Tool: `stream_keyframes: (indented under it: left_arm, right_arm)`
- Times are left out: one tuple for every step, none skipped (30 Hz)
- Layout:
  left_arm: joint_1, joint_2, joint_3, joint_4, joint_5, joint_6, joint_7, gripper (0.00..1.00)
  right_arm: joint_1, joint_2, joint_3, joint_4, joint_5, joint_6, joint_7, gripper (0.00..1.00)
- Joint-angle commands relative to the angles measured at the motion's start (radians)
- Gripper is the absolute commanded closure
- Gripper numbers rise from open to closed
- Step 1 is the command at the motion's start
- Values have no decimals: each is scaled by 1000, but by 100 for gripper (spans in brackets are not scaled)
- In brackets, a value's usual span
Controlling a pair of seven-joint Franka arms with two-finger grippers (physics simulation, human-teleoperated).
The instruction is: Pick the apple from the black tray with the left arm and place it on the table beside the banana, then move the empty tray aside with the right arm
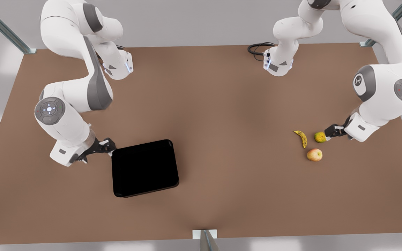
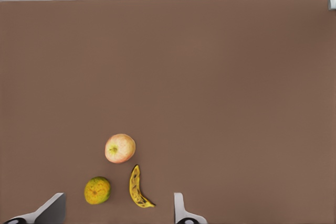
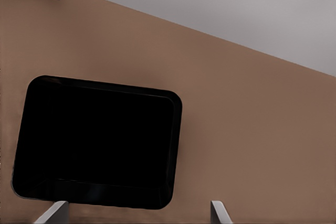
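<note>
From my console: apple (image 1: 314,154) sits beside the banana (image 1: 301,138); left pincer (image 1: 329,132) open nearby; right pincer (image 1: 110,146) open at the black tray (image 1: 145,168) edge; a shallow grip could slip off its rim.

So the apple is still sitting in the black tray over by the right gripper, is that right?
No. The black tray by the right gripper is empty, as the right wrist view shows. The apple lies on the table near the banana.

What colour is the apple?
Pale yellow with a pink-red blush; the apple shows best in the left wrist view.
</note>
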Motion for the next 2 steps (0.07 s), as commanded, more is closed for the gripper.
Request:
stream_keyframes:
  left_arm:
    - [0, 7, -1, 12, 0, -2, -4, 0]
    - [0, 7, -1, 12, 0, -2, -4, 0]
  right_arm:
    - [0, -6, 1, 0, 5, -36, -204, 0]
    - [0, -6, 1, 0, 5, -36, -204, 0]
